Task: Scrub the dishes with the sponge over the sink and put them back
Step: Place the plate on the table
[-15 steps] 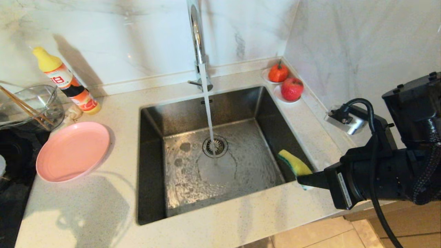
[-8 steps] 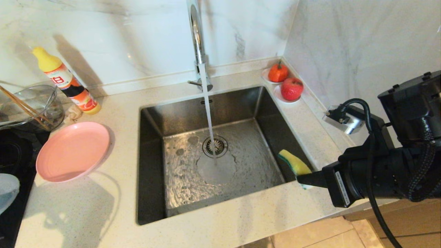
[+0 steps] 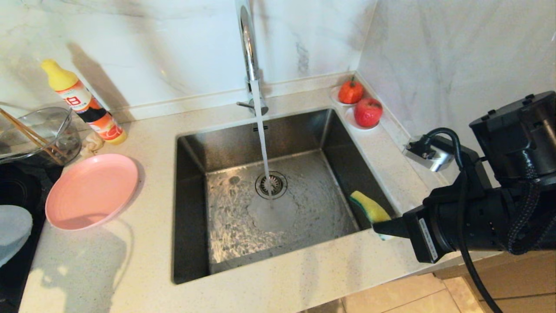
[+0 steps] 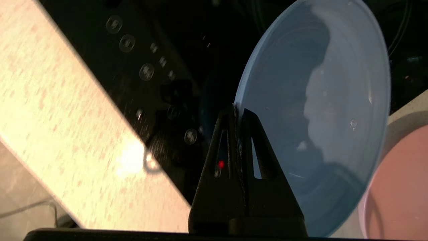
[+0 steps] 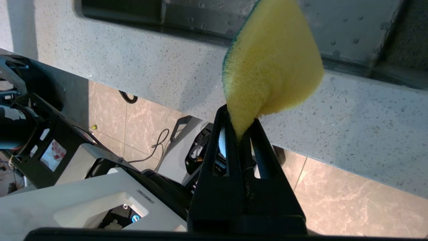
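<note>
My left gripper (image 4: 236, 112) is shut on the rim of the light blue plate (image 4: 314, 110); in the head view that plate (image 3: 12, 232) pokes in at the far left edge, over the black cooktop. The pink plate (image 3: 91, 190) lies on the counter left of the sink (image 3: 260, 200); in the left wrist view its edge (image 4: 398, 187) shows. My right gripper (image 5: 240, 125) is shut on a corner of the yellow sponge (image 5: 271, 63), held over the sink's near right corner; in the head view the sponge (image 3: 369, 208) shows. Water runs from the faucet (image 3: 247, 48) onto the drain.
A glass bowl (image 3: 37, 134) with chopsticks and a detergent bottle (image 3: 84, 104) stand at the back left. Two fruits on small saucers (image 3: 360, 106) sit at the sink's far right corner. A black cooktop (image 3: 17, 191) lies at the left edge.
The blue plate has come further into the head view at the left edge and has come down. My right gripper with the sponge has stayed put. Water keeps running.
</note>
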You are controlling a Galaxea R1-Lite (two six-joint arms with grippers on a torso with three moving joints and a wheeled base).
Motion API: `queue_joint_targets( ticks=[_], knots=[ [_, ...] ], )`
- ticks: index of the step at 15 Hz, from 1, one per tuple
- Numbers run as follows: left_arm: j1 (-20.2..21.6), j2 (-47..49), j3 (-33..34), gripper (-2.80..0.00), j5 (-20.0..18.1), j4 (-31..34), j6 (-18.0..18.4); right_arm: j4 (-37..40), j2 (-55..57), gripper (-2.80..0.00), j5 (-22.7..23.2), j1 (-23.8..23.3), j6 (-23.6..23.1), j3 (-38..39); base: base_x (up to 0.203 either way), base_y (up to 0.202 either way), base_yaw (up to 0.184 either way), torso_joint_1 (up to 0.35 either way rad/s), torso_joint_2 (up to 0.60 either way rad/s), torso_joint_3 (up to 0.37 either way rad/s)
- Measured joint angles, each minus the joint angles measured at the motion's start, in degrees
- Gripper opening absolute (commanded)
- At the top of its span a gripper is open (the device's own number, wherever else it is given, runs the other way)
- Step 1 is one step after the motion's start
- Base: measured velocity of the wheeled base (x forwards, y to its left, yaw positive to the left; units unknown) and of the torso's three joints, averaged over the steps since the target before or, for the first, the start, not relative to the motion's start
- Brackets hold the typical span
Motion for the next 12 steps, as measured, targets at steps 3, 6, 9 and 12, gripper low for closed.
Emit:
queue_joint_targets(
  ticks=[3, 6, 9, 12],
  knots=[
    [0.0, 3.3, -0.6, -2.80, -1.1, -4.2, 0.8, 0.0, 0.4, -2.80, 0.0, 0.0, 0.0, 0.1, 0.000, 0.000, 0.000, 0.000, 0.00, 0.000],
    [0.0, 7.4, -2.7, -2.80, -1.1, -6.3, 1.1, 0.1, 0.7, -2.80, 0.0, 0.0, 0.0, 0.1, 0.000, 0.000, 0.000, 0.000, 0.00, 0.000],
    [0.0, 10.2, -5.0, -2.80, -1.1, -6.3, 1.4, 0.1, 0.9, -2.80, 0.1, 0.1, 0.0, 0.2, 0.000, 0.000, 0.000, 0.000, 0.00, 0.000],
    [0.0, 12.0, -7.4, 0.00, -1.1, -5.7, 1.4, 0.1, 1.1, -2.80, 0.1, 0.1, 0.0, 0.2, 0.000, 0.000, 0.000, 0.000, 0.00, 0.000]
  ],
)
